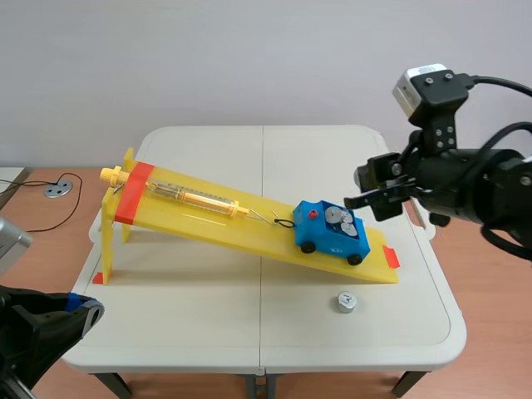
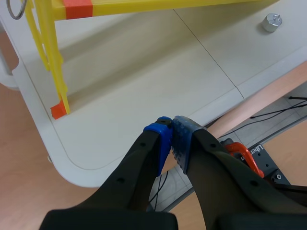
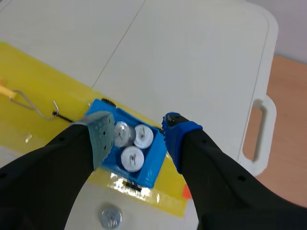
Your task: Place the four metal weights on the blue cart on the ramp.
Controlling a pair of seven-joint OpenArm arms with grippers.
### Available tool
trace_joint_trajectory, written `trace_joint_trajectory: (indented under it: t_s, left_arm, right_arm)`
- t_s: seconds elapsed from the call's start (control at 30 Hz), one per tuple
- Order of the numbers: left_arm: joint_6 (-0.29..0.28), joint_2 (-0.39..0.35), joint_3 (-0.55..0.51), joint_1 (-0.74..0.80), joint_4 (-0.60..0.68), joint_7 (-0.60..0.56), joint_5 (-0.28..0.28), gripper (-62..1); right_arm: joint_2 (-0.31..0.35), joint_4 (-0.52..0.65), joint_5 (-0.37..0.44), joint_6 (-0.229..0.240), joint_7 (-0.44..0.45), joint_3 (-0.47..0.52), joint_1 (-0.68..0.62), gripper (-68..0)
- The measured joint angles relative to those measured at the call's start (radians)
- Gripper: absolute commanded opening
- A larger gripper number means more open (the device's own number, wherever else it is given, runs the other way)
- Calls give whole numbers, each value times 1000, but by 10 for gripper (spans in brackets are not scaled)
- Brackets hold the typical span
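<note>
tabletop (image 1: 208,324): white, carries the yellow ramp (image 1: 249,229). the blue cart (image 1: 332,233) is parked near the ramp's low end.

right arm (image 1: 465,187): right jaws hang just above the cart, part open and holding nothing. in the right wrist view the pads (image 3: 100,136) straddle the cart.

left arm (image 1: 37,332): well away from the cart, off the tabletop's near corner on the ramp's high-end side. left jaws closed pad to pad, empty. judging it's not needed for this step.

spring scale (image 1: 195,198): lies up-slope of the cart, its hook wire running to the cart's uphill end.

weights: three in the cart (image 1: 339,221), clustered and touching. the fourth weight (image 1: 346,301) stands upright on the tabletop, just beside the cart on the robot's side, clear of the ramp edge.

so i read it as 3 of 4 done, next is picking up the loose one. suggestions:
- come straight down on the fourth weight, pads across its round side, knob left free
- lift clear above the cart's wall before crossing over. a knock to the cart would tug the hook
- the only free spot looks like the cart corner beside the cluster, so lower it there and let go low, or it may tip off the others
</note>
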Motion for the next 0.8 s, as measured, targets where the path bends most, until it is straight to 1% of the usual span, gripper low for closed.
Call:
trace_joint_trajectory:
  t_s: [0.1, 0.3, 0.43, 0.53, 0.67, 0.8]
  left_arm:
    - [0, 0, 0, 0, 0, 0, 0, -581]
    - [0, 0, 0, 0, 0, 0, 0, -581]
    - [0, 0, 0, 0, 0, 0, 0, -581]
    - [0, 0, 0, 0, 0, 0, 0, -581]
    - [0, 0, 0, 0, 0, 0, 0, -581]
    - [0, 0, 0, 0, 0, 0, 0, -581]
  right_arm:
    - [45, 57, 55, 35, -32, 48, -71, -392]
    - [118, 162, 146, 85, -98, 167, -215, -392]
    - [153, 220, 212, 117, -133, 263, -301, -392]
    - [169, 242, 259, 144, -150, 327, -350, -392]
    - [169, 244, 272, 158, -149, 377, -391, -392]
    - [169, 241, 258, 175, -139, 370, -397, -393]
